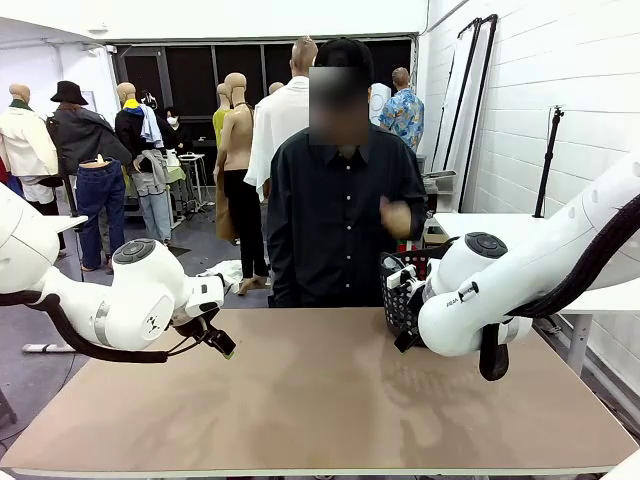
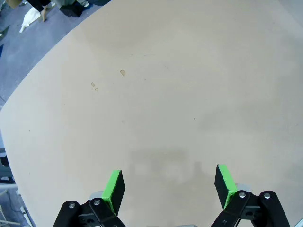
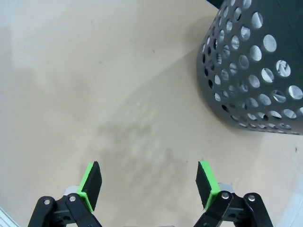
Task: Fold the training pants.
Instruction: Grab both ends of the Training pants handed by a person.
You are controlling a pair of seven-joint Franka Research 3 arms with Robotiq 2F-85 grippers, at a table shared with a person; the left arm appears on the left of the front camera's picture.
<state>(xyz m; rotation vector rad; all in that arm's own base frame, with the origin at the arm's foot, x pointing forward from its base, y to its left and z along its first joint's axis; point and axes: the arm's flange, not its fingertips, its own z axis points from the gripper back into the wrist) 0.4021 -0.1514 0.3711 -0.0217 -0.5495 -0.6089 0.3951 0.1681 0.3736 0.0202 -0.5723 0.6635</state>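
Left gripper (image 2: 169, 182) hangs over bare tan tabletop (image 1: 320, 400) at the left of the front view (image 1: 225, 348), green pads spread wide with nothing between them. Right gripper (image 3: 149, 182) is likewise spread and empty, low over the tabletop, with the black mesh basket (image 3: 251, 75) at the upper right of its wrist view. Pale patches show through the basket's holes, so I cannot tell whether the training pants lie inside; the person at the far edge holds one hand (image 1: 397, 217) raised at chest height above the basket (image 1: 398, 305).
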